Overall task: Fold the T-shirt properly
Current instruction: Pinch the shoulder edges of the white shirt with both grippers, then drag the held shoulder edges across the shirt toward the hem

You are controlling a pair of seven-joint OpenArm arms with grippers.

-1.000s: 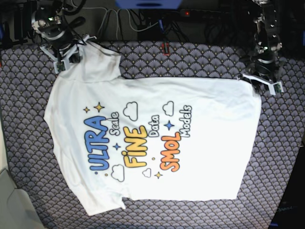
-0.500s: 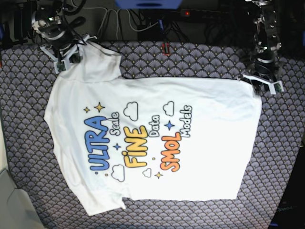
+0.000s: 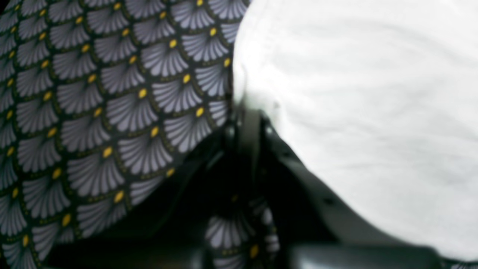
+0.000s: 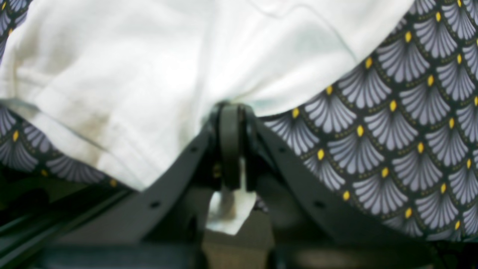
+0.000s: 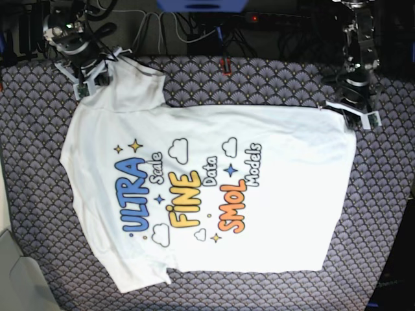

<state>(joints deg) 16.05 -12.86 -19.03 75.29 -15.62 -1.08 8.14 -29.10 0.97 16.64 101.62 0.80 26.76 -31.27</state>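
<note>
The white T-shirt (image 5: 207,188) lies spread flat, print side up, with blue "ULTRA", yellow "FINE" and orange "SMOL" showing. My left gripper (image 5: 350,118) sits at the hem corner on the base view's right. In the left wrist view this gripper (image 3: 248,116) is shut, with the edge of the T-shirt (image 3: 354,93) pinched between its fingers. My right gripper (image 5: 91,76) is at the upper sleeve on the base view's left. In the right wrist view it (image 4: 231,112) is shut on a fold of the T-shirt (image 4: 149,67), and a scrap of white cloth pokes out behind the jaws.
A fan-patterned grey and yellow cloth (image 5: 272,78) covers the table under the shirt. Cables and a power strip (image 5: 214,26) run along the back edge. A grey surface (image 5: 13,272) shows at the lower left corner.
My left gripper has gone from open to shut on the shirt's hem corner and shifted slightly. The right arm and the shirt have stayed still.
</note>
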